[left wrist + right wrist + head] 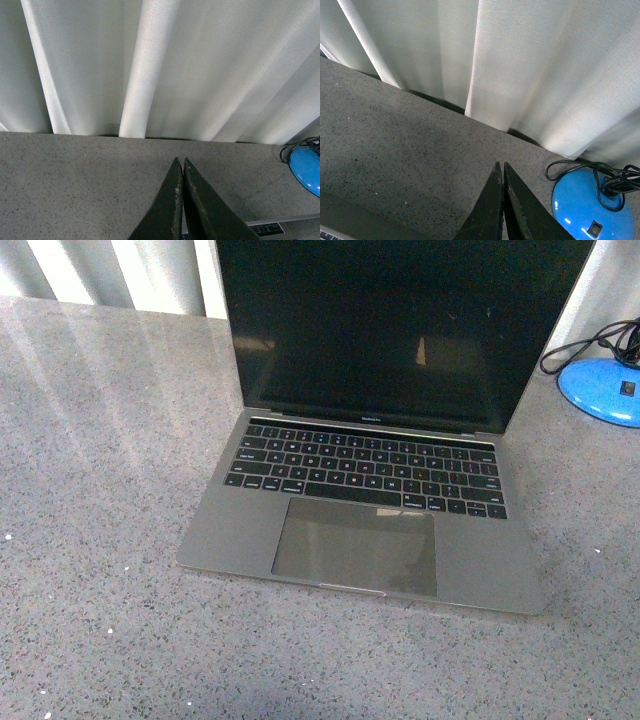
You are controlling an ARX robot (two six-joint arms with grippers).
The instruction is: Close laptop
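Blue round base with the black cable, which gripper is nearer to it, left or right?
The right gripper: the blue base lies just beside its shut fingers, whereas it sits clearly farther from the left gripper.

Laptop (pixel 372 455) is showing matt grey metal with matt black keys; its screen (pixel 400 320) is reflecting glossy black. Table (pixel 100 490) is reading as speckled grey stone, faintly sheened. Curtain (pixel 150 65) is showing white woven cloth. Blue base (pixel 592 207) is gleaming like smooth plastic.

L claw (pixel 181 165) jaws pressed together over grey counter (pixel 75 185); white curtain (pixel 150 65) behind; blue disc (pixel 307 170) w/ blk cable (pixel 289 149) near curtain
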